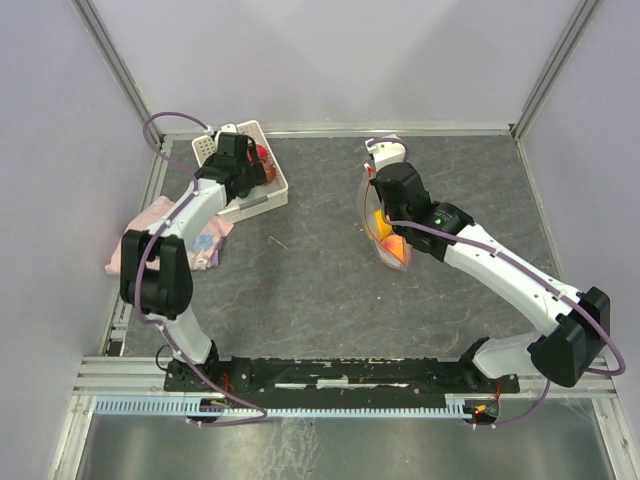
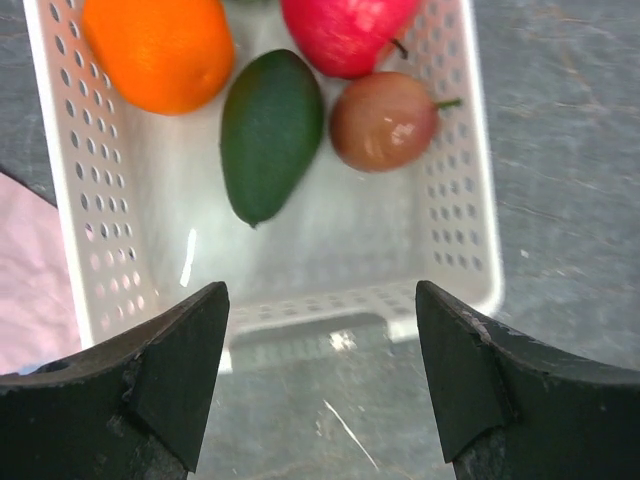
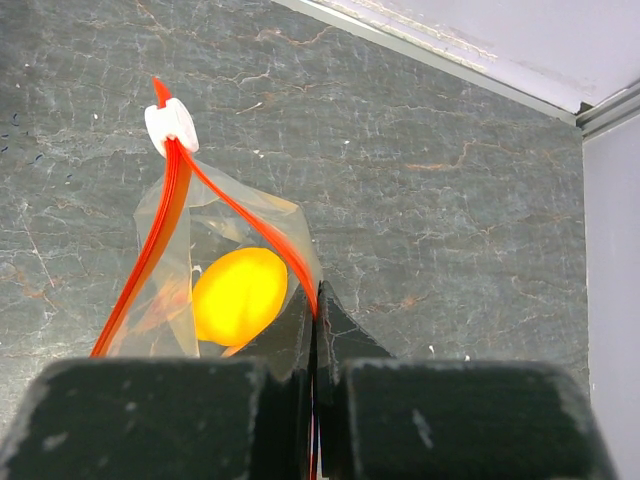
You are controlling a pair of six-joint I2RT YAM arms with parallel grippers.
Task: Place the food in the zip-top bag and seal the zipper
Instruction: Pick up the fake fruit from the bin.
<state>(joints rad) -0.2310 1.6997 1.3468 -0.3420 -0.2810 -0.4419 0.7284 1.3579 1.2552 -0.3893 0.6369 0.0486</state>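
Note:
My left gripper [image 2: 320, 385] is open and empty, just above the near rim of the white basket [image 2: 300, 305]. In the basket lie an orange fruit [image 2: 158, 50], a dark green one [image 2: 270, 132], a red-pink one [image 2: 345, 32] and a brownish one [image 2: 383, 120]. My right gripper [image 3: 316, 300] is shut on the zipper [image 3: 262, 232], the orange-red strip of the clear zip-top bag [image 3: 165, 300], holding its mouth open. A white slider [image 3: 171, 126] sits at the strip's far end. A yellow fruit [image 3: 238, 295] lies inside the bag. From above, the bag [image 1: 392, 245] hangs under the right gripper [image 1: 378, 205].
A pink cloth [image 1: 190, 240] lies left of the basket [image 1: 262, 198], also at the left edge of the left wrist view [image 2: 30, 290]. A metal frame rail [image 1: 340, 128] runs along the table's far edge, with grey walls behind.

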